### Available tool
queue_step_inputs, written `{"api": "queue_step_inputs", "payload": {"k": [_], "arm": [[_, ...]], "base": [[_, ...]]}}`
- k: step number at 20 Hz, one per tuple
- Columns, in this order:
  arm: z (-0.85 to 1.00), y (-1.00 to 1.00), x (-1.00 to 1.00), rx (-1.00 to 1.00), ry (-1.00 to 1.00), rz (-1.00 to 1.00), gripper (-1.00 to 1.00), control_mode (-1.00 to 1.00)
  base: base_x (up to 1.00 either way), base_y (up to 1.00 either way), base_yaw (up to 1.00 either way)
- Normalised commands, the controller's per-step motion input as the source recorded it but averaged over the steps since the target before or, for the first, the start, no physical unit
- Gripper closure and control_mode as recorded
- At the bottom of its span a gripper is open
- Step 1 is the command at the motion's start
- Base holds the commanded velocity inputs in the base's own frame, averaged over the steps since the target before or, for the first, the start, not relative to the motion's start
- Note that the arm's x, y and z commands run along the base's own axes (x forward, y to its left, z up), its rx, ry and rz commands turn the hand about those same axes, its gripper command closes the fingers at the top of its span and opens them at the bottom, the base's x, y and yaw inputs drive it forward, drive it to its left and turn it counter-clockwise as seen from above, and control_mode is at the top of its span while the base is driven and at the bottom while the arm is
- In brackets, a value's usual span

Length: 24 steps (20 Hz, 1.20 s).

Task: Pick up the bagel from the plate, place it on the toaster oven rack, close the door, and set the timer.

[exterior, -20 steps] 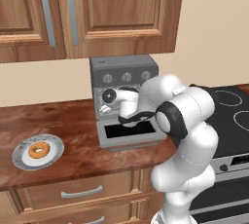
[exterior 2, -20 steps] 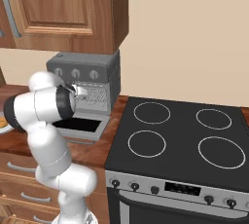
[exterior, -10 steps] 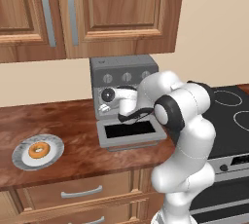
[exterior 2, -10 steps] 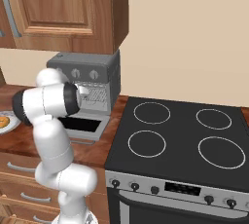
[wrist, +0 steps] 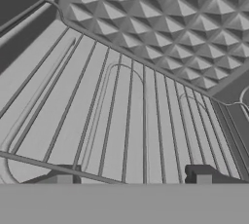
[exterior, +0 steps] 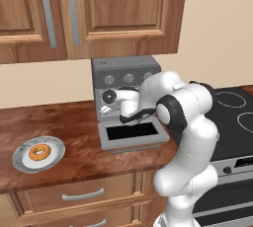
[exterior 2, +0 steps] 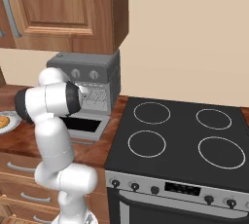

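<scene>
The bagel [exterior: 39, 152] lies on the plate [exterior: 21, 161] at the left of the counter, far from my hand; the plate [exterior 2: 10, 122] with the bagel [exterior 2: 2, 120] also peeks in at the right base view's left edge. The toaster oven's door [exterior: 131, 133] lies open and flat in front of the cavity. My gripper [exterior: 104, 107] is at the cavity mouth, above the door. In the hand view the toaster oven rack [wrist: 126, 116] spreads close below the gripper [wrist: 133, 175]. Its fingertips [wrist: 64, 177] stand wide apart, open, with nothing between them.
The toaster oven [exterior: 126, 70] has several knobs along its top panel and sits under wooden wall cabinets [exterior: 89, 9]. A black stove [exterior 2: 180, 140] with burner rings stands to the right. Drawers [exterior: 84, 194] run below the counter edge.
The hand has edged slightly left at the oven mouth and the elbow has swung with it. Bagel, plate and door have not moved.
</scene>
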Motion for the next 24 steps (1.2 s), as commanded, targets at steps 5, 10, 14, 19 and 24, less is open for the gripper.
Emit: {"api": "queue_step_inputs", "payload": {"k": [5, 10, 14, 19, 24], "arm": [[-0.24, 0.00, 0.26, -0.02, 0.00, 0.00, 1.00, -1.00], [-0.34, 0.00, 0.33, -0.02, 0.02, 0.00, 1.00, -1.00], [-0.40, 0.00, 0.14, -0.01, 0.07, 0.00, 1.00, -1.00], [-0.44, 0.00, 0.01, 0.00, 0.09, 0.00, 1.00, -1.00], [-0.61, 0.00, -0.01, -0.01, 0.15, 0.00, 1.00, -1.00]], "base": [[0.00, 0.00, 0.00], [0.00, 0.00, 0.00], [0.00, 0.00, 0.00], [0.00, 0.00, 0.00], [0.00, 0.00, 0.00]]}}
